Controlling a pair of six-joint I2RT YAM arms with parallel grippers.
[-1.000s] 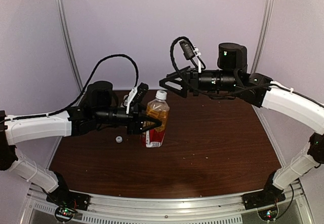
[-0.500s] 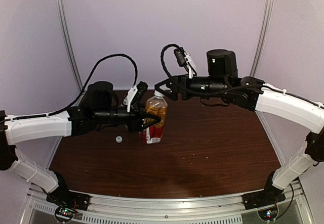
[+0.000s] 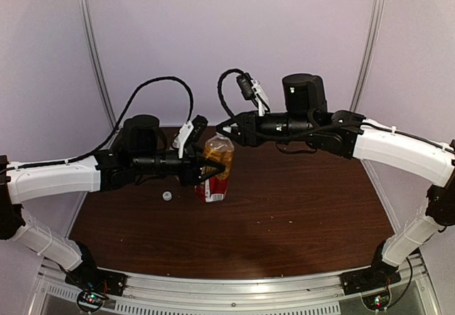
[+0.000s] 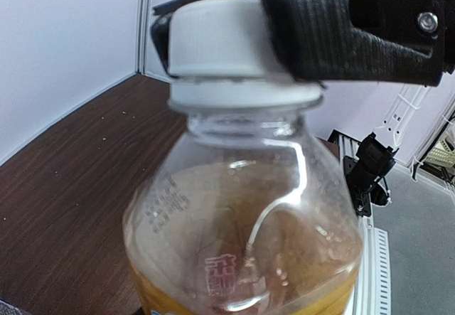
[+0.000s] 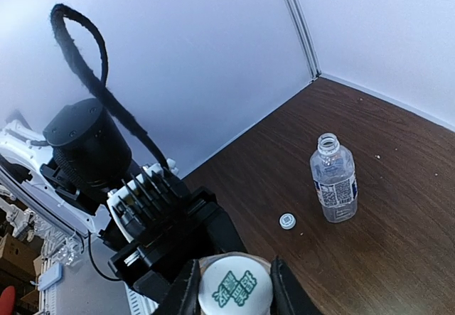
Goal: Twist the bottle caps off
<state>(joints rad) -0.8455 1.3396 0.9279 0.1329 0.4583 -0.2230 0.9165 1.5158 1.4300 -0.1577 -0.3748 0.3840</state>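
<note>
Amber bottle (image 3: 217,167): upright, mid-frame in top view, red-white label, fitted cap (image 4: 217,41) white and still on. Clear bottle (image 5: 333,187): upright, neck open, right of right wrist view. Loose cap (image 5: 286,220) lies on the table (image 5: 398,258) just beside it.

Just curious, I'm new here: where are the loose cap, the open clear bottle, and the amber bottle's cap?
Loose cap (image 5: 287,220), right wrist view, its top face.
Clear bottle (image 5: 334,187), right wrist view, its label.
Amber bottle's cap (image 4: 213,41), left wrist view, its side wall.

Amber bottle (image 4: 242,258) has a white, green-printed cap (image 5: 235,291); the table (image 3: 298,201) is dark wood-grain.
</note>
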